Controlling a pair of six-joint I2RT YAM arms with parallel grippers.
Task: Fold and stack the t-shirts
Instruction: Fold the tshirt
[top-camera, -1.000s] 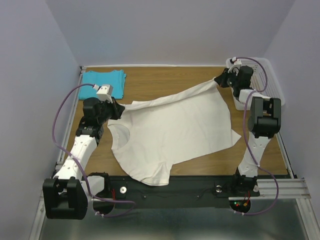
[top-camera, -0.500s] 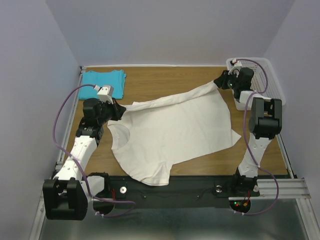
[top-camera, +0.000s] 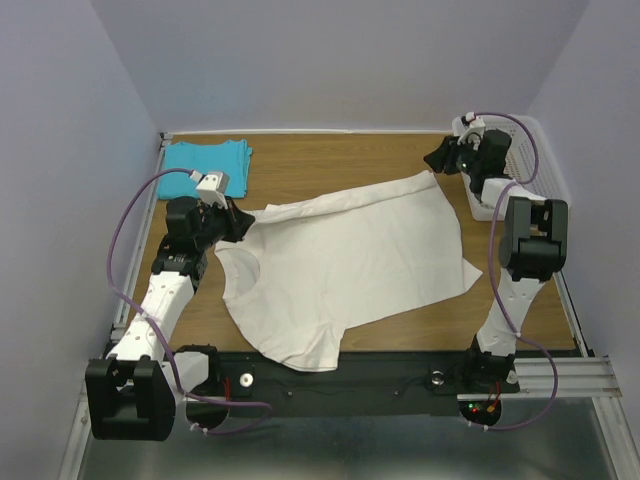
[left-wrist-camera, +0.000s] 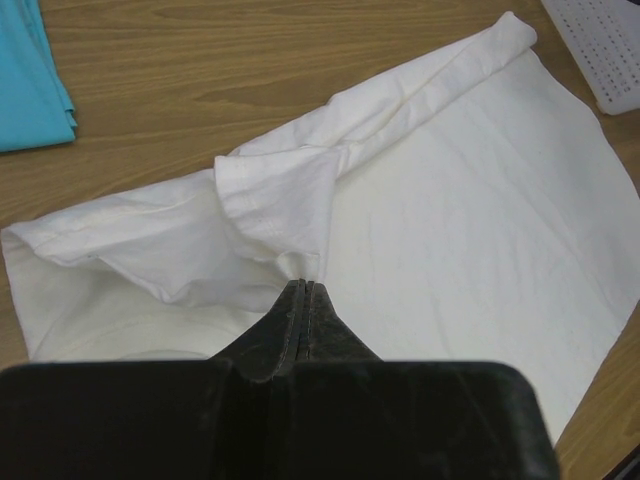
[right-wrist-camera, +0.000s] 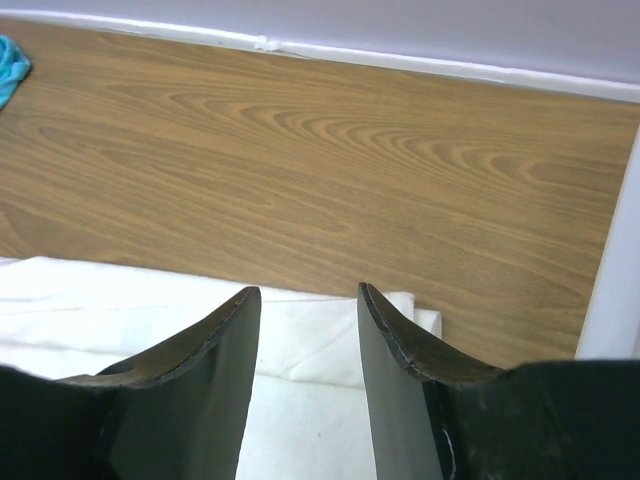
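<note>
Your left arm reaches forward from its base, elbow bent, and its left gripper (top-camera: 238, 222) sits at the left edge of the cream shirt (top-camera: 350, 260), jaws pressed fully together on a pinch of bunched sleeve fabric. Your right arm stands folded high, its forearm angled back toward the shirt's far right corner. There the right gripper (top-camera: 437, 160) hovers with its jaws partly apart and nothing between them, the rolled corner lying just beneath the black fingertips (right-wrist-camera: 245, 300). The shirt is soft, matte cotton, spread mostly flat on the wood-grain table (top-camera: 330, 160), with its far edge folded over into a long thick roll. The blue shirt (top-camera: 207, 160) lies folded into a neat rectangle well beyond the cream shirt's left end. A white perforated plastic basket (top-camera: 540, 160) stands just past the cream shirt's right corner.
</note>
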